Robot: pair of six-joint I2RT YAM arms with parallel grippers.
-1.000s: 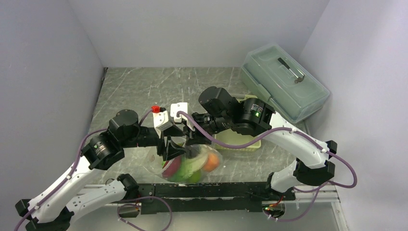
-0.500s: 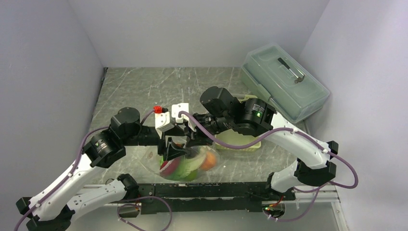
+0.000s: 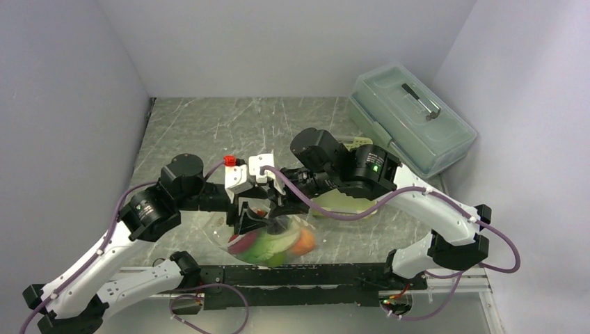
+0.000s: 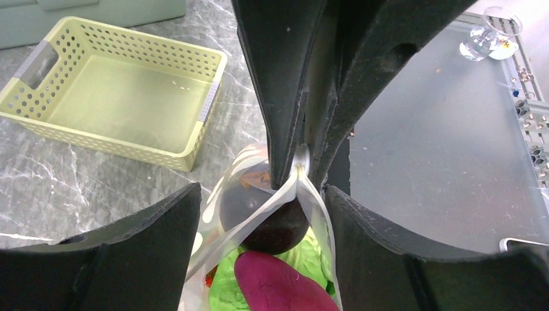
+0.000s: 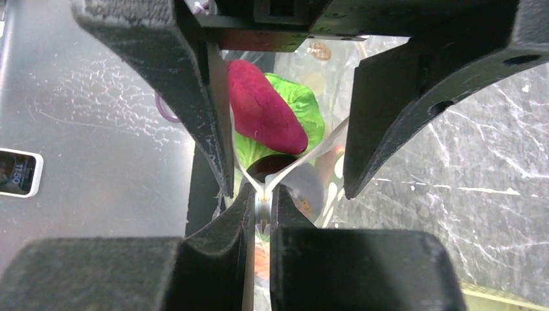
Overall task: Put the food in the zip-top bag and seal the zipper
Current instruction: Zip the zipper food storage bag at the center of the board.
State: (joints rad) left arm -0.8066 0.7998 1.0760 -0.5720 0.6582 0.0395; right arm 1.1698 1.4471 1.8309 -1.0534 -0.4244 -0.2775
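A clear soft bag (image 3: 275,240) with small printed spots hangs just above the tabletop (image 3: 209,125) near its front edge, between the two arms. It bulges with toy food: a dark maroon ball (image 4: 262,217), green lettuce (image 4: 304,253), a red-purple long piece (image 4: 278,288) and an orange ball (image 3: 304,242). The right hand (image 5: 262,207) is closed tight on the whitish zipper strip (image 4: 299,170) at the bag's mouth, pinching both sides together. The left hand (image 4: 259,194) stands wide, one finger on each side of the bag's top, not gripping it. A pale green slotted basket (image 4: 116,97) sits on the tabletop just behind, a lidded box (image 3: 410,118) farther back on the right. Compared with a second ago, hands and bag have shifted slightly nearer the front edge; neither hand's opening has changed.
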